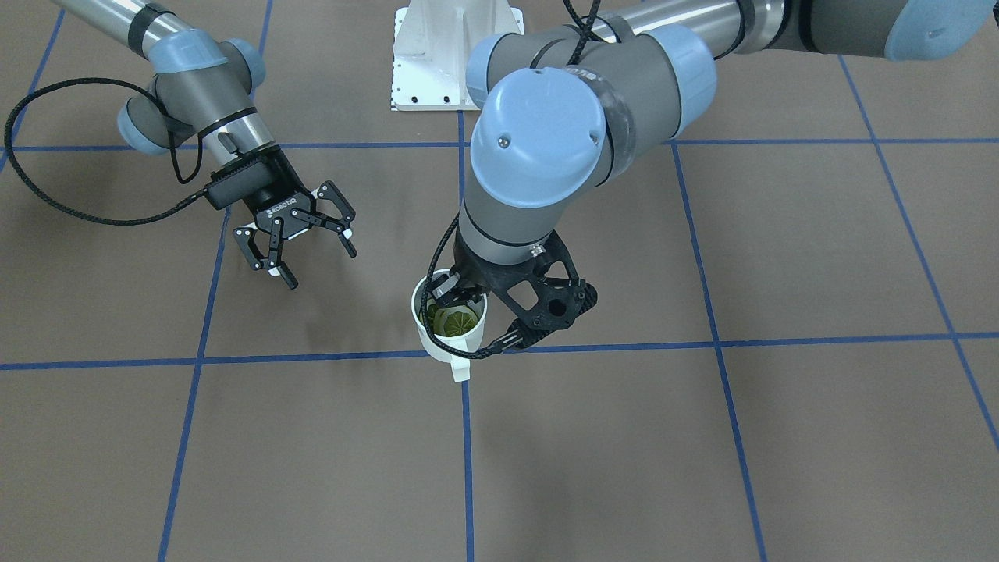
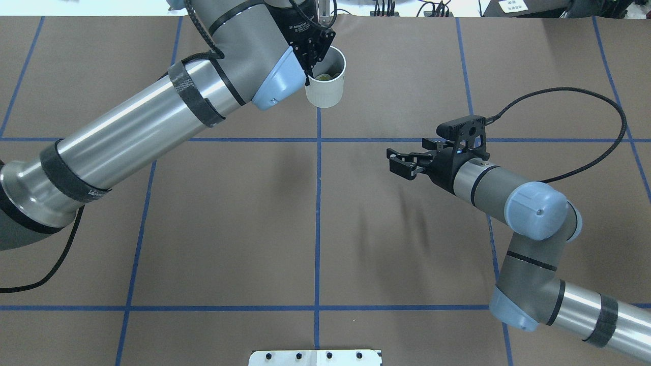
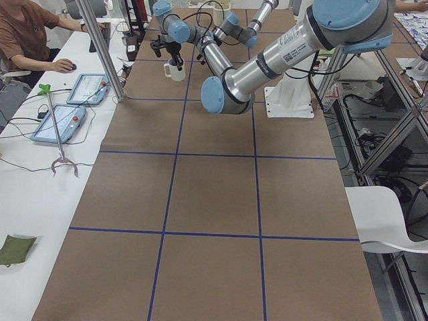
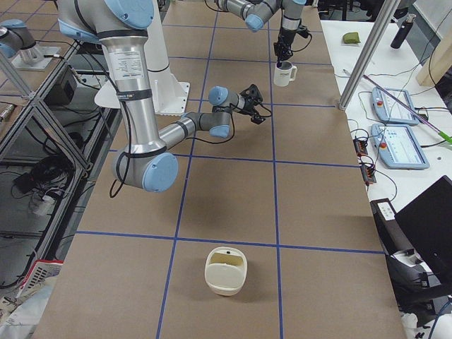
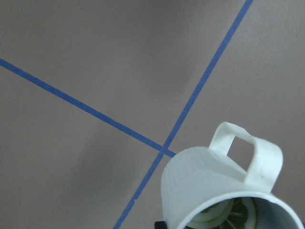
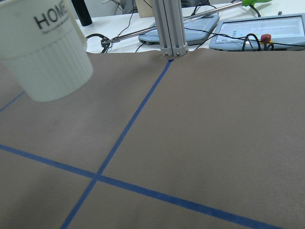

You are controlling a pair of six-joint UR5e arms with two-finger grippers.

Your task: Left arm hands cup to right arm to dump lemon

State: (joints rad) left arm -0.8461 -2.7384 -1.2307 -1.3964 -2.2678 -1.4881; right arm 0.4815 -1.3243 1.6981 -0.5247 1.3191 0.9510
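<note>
- The left hand (image 1: 456,293) is closed on the rim of the cup (image 1: 434,343). One finger looks to be inside the mouth and one outside, on the side opposite the handle (image 5: 248,152).
- The cup is upright and appears to hang clear of the worktop (image 1: 702,437), over a crossing of blue tape lines. The lemon (image 1: 455,320) lies flat inside it, at the bottom.
- The right hand (image 1: 320,265) is spread wide and holds nothing. It hovers well apart from the cup, with its fingers pointing roughly toward it.
- The cup looks like a stiff, glazed mug with a ribbed wall and "HOME" lettering (image 6: 50,16), so it is probably moderately heavy and breakable if dropped.
- A pinch on a thin, smooth rim is likely the weak point, since the cup could swing or slip under a sideways push.
- For the takeover, the free rim near the handle seems the best hold, or the handle itself, both clear of the left fingers.
- The lemon slice is light and possibly damp. It may cling to the inside, so tipping would likely need to go well past level.
</note>
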